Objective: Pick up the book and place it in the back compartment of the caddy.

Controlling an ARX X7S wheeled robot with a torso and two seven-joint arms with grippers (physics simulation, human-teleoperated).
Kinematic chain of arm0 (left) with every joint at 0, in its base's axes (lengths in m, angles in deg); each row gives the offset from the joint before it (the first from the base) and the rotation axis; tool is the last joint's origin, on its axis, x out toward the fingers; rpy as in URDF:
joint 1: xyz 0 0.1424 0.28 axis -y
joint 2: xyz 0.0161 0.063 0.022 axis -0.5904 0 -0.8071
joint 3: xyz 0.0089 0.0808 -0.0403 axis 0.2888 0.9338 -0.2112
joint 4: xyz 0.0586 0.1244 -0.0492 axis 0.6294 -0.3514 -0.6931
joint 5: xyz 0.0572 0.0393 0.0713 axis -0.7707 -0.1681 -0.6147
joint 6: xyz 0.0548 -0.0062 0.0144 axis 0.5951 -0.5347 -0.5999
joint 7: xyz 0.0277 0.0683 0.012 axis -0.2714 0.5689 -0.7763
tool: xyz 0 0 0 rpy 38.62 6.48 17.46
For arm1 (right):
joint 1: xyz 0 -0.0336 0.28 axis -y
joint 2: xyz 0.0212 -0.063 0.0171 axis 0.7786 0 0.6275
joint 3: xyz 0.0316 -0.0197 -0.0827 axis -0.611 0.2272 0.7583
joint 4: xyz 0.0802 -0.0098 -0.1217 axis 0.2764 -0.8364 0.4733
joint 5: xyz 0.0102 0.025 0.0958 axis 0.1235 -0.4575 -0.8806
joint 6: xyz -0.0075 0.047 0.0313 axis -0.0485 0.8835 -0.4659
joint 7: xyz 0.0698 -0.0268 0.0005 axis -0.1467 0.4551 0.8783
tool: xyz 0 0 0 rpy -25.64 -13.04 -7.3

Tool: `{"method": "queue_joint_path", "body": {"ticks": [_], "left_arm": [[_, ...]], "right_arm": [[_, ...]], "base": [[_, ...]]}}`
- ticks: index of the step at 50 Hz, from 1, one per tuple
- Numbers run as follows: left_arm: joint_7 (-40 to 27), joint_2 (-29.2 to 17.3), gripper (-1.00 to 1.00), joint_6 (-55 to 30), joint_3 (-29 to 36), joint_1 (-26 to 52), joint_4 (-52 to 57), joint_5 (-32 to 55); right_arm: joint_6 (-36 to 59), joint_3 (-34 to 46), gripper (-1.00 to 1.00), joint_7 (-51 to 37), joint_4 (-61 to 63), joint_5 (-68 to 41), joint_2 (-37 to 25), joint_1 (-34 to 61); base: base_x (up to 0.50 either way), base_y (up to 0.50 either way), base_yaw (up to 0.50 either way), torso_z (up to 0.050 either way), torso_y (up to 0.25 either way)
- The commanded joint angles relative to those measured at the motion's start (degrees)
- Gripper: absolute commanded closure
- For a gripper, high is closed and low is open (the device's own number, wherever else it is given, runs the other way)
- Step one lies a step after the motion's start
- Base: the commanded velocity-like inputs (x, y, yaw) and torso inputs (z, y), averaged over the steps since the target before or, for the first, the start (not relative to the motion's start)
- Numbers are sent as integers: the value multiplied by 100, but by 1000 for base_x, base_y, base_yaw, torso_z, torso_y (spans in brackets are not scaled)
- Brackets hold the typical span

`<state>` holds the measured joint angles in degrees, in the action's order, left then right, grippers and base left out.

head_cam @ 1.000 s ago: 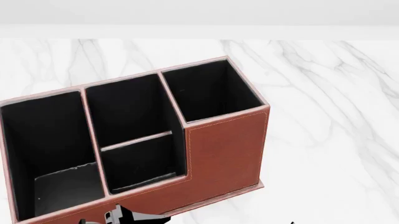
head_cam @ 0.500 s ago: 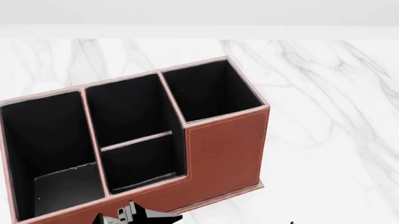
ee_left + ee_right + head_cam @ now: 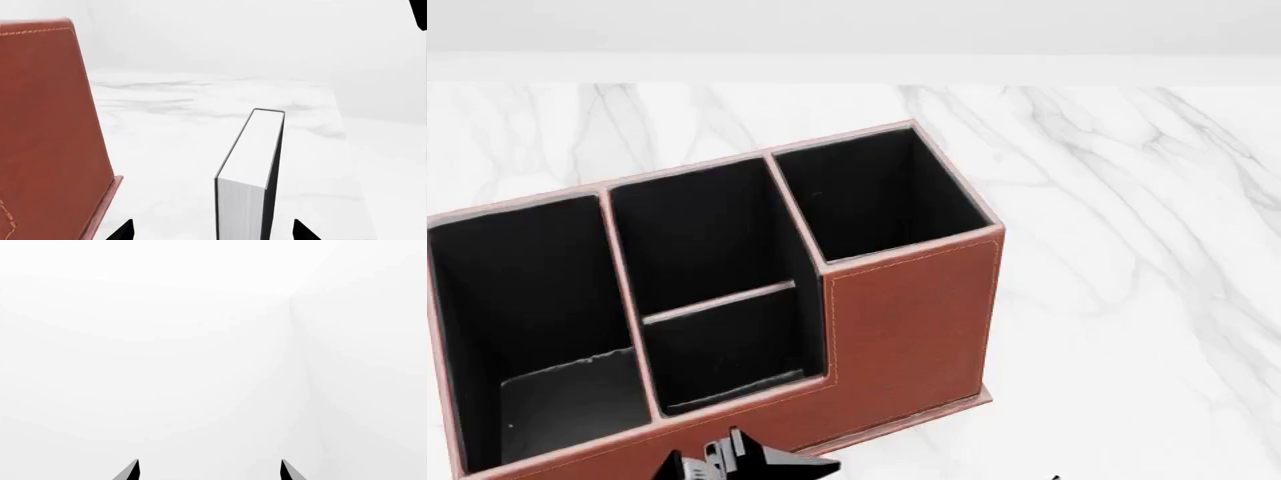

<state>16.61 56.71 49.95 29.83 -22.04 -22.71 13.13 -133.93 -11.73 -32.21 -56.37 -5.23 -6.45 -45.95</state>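
The book, black-covered with white page edges, stands upright on the marble between my left gripper's wide-apart fingertips, touching neither. The reddish-brown caddy fills the left of the head view, and its outer wall stands beside the book in the left wrist view. A thin divider splits its middle section. The front compartment is the small pocket against the low wall. Part of my left arm shows below the caddy. The book is hidden in the head view. My right gripper is open and empty.
The caddy also has a tall square end pocket at the right and a long undivided pocket at the left. White marble tabletop lies right of the caddy. The right wrist view shows only blank white.
In the head view my left arm has moved right and slightly up along the caddy's near wall. The caddy has not moved.
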Motion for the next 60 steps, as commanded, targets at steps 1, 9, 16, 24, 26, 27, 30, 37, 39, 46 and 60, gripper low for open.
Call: {"method": "queue_joint_path", "body": {"ticks": [1,9,16,24,26,27,30,37,39,46,60], "left_arm": [[27,156,-100,80,72,101,-267,-75],[80,282,-100,180,117,182,-548,-121],[99,353,-100,203,156,233,-677,-138],[152,425,-100,268,179,279,-814,-129],[156,452,-100,298,191,292,-867,-144],[154,454,-100,299,199,290,-863,-147],[158,465,-100,270,220,300,-844,-144],[218,589,-100,367,257,384,-1126,-170],[253,652,-100,424,266,433,-1285,-185],[404,870,-100,613,270,621,-1826,-177],[444,1074,-100,765,414,755,-2237,-223]], "right_arm": [[-14,6,-100,-21,6,-17,-21,-3],[-6,4,-100,-35,36,-41,-41,-16],[-6,6,-100,-49,51,-40,-51,-25],[-7,10,-100,-61,54,-47,-63,-20],[-9,6,-100,-68,67,-43,-68,-30],[-8,5,-100,-69,79,-45,-72,-37],[-11,4,-100,-75,89,-48,-79,-43],[-16,10,-100,-85,107,-40,-92,-58],[-13,9,-100,-88,118,-47,-97,-63],[-13,18,-100,-94,110,-45,-103,-49],[-6,55,-100,-95,124,-30,-112,-46]], "base": [[0,0,0,0,0],[0,0,0,0,0],[0,0,0,0,0],[0,0,0,0,0],[0,0,0,0,0],[0,0,0,0,0],[0,0,0,0,0],[0,0,0,0,0],[0,0,0,0,0],[0,0,0,0,0],[0,0,0,0,0]]}}
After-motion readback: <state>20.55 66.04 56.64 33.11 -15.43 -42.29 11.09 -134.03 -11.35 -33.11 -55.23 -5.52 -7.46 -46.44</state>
